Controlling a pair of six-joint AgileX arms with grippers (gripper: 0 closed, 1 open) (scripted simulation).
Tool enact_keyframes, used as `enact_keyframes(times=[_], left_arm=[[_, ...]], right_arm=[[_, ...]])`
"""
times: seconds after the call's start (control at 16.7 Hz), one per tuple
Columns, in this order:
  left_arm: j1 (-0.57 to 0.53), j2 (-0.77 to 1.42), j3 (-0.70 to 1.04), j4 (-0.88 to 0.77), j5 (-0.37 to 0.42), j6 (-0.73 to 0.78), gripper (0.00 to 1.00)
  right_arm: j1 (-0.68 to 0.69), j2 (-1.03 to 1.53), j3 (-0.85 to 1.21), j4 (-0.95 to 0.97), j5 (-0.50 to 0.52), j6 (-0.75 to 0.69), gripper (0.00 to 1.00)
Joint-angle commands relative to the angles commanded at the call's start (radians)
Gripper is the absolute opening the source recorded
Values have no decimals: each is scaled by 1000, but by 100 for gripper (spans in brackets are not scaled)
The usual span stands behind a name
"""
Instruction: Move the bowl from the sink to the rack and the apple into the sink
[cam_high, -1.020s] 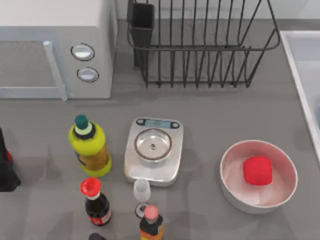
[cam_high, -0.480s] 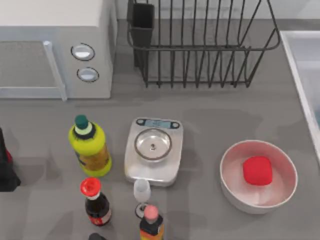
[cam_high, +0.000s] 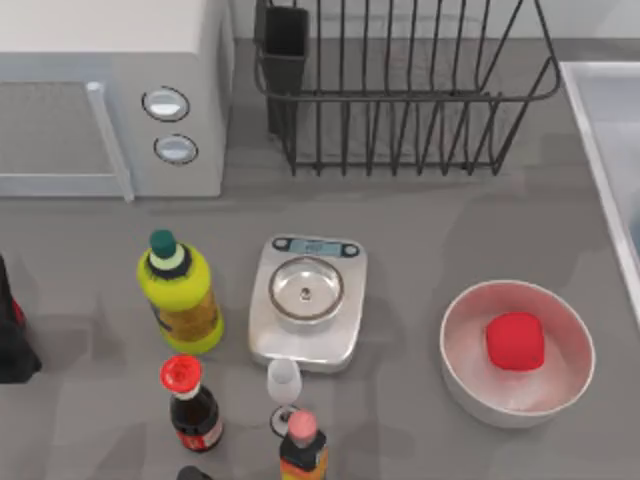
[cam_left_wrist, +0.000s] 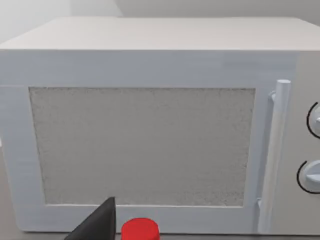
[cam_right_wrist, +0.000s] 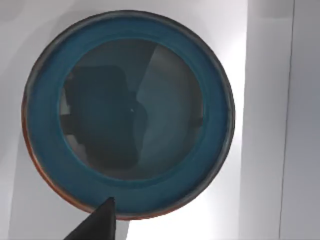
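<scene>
In the right wrist view the teal-blue bowl (cam_right_wrist: 127, 114) lay face-up on the pale floor of the sink (cam_right_wrist: 270, 120), taking up most of the frame, with the sink's raised rim running down the right side. A dark tip of the right arm's jaws (cam_right_wrist: 97, 225) showed at the lower left of that frame, over the bowl's near edge; whether they were open or closed could not be told.

In the top view the apple (cam_high: 515, 341) sat inside the white bowl (cam_high: 460, 370) at the lower right of the bench (cam_high: 420, 230), and the sink's rim (cam_high: 598, 150) ran along the right edge. The empty black rack (cam_high: 400, 95) stood at upper centre, beside the microwave (cam_high: 110, 90) at upper left.

The left wrist view faced the microwave door (cam_left_wrist: 142, 145), with a dark tip of the left arm's jaws (cam_left_wrist: 97, 225) at lower left beside a red bottle cap (cam_left_wrist: 140, 231); their opening could not be told either.
</scene>
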Motion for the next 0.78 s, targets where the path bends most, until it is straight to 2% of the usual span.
enact_keyframes(times=[0.3,0.78], left_arm=[[0,0,0,0,0,0,100],[0,0,0,0,0,0,100]], right_arm=[[-34,222,204,-109,-4,-30,100],[-32,251,209,-99,-3,-30,100]])
